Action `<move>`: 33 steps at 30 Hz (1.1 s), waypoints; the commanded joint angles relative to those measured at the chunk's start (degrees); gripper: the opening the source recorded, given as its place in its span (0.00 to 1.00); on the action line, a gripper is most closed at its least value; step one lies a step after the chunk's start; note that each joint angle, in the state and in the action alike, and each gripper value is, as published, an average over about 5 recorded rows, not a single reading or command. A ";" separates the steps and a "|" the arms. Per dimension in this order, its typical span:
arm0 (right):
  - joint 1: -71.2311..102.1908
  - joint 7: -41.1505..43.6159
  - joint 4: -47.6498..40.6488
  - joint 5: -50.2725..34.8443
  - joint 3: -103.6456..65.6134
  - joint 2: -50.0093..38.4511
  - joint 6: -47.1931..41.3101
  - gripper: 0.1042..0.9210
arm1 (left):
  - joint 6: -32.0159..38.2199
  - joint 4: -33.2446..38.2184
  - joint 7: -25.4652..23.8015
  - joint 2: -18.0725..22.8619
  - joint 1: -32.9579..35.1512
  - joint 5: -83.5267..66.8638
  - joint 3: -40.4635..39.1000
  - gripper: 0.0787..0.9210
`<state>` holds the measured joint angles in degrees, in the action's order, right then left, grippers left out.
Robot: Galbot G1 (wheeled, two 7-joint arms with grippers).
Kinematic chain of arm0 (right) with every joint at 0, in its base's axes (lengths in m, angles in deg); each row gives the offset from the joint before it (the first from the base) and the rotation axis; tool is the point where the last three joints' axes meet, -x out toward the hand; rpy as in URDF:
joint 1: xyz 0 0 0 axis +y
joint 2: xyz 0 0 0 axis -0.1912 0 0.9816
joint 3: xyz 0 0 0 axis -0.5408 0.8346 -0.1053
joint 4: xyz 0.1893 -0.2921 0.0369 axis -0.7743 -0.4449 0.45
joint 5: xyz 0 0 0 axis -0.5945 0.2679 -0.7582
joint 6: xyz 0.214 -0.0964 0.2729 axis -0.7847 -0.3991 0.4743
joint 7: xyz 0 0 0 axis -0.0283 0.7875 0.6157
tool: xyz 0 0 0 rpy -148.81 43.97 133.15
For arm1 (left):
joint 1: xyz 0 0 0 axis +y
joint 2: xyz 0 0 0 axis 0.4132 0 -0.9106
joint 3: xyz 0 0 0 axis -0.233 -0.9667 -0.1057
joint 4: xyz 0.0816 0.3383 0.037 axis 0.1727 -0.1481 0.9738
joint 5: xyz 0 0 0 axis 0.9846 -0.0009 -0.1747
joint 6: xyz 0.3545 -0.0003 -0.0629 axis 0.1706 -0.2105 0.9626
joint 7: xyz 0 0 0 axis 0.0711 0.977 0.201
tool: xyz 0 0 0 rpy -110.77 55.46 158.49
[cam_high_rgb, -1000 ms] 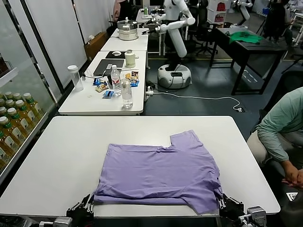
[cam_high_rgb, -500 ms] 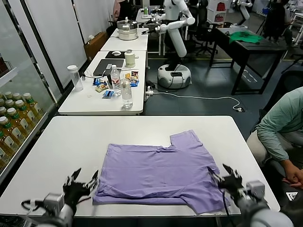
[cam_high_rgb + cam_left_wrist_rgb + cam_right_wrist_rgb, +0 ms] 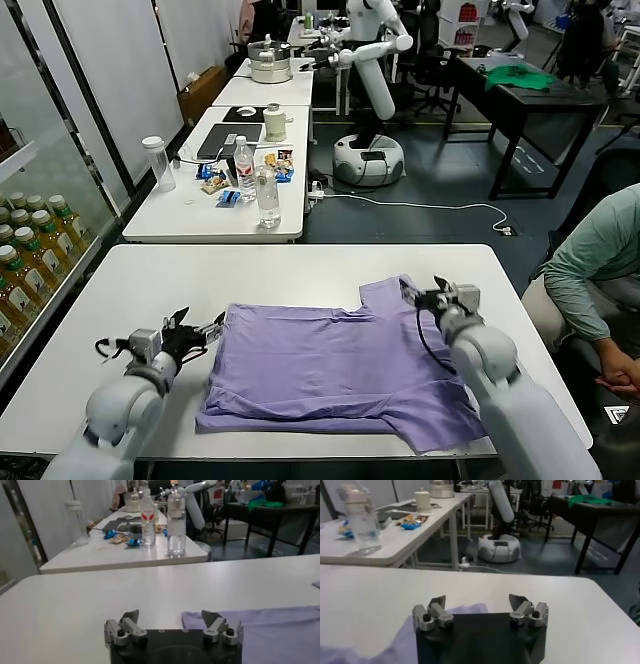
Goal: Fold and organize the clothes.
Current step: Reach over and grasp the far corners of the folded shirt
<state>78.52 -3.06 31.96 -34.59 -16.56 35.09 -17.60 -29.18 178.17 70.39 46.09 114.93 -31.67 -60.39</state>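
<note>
Two grippers stand at opposite far corners of the T-shirt, and your next move depends on how each corner lies from its fingers. Start on the left: the left gripper sits well above the white surface, just beside the shirt's far-left corner, with its fingers spread wide and holding nothing. In the left wrist view the purple edge lies just ahead of one finger only, while the other finger faces bare surface, so judge the corner to be off-centre toward the garment side; expect to shift inward before closing. Moving across, the T-shirt lies flat near the robot's edge of the surface, long axis running left to right, plain side up, with one sleeve projecting at the far right and a second sleeve flap at the near right. On the right, the right gripper is at that far-right sleeve, fingers likewise released and empty. The right wrist view shows cloth under and ahead of the gripper body, so this arm appears the nearer to a usable hold. Whether either fingertip touches fabric cannot be determined.
</note>
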 commanded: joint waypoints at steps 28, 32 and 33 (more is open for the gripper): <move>-2.52 -2.36 -11.24 -2.58 2.85 4.61 0.22 0.66 | 0.88 -13.05 -10.36 1.67 -8.94 3.39 -4.56 0.72; -2.44 -1.96 -11.15 -2.58 2.79 4.46 0.38 0.51 | 0.92 -12.86 -11.00 2.30 -8.58 3.46 -4.61 0.60; -2.39 -1.84 -11.14 -2.55 2.76 4.44 0.57 0.48 | 0.97 -12.98 -11.02 2.51 -8.50 3.60 -4.64 0.56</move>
<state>75.88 -5.01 21.37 -36.67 -13.98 39.38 -17.36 -28.21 165.87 60.62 47.98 106.50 -28.53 -64.81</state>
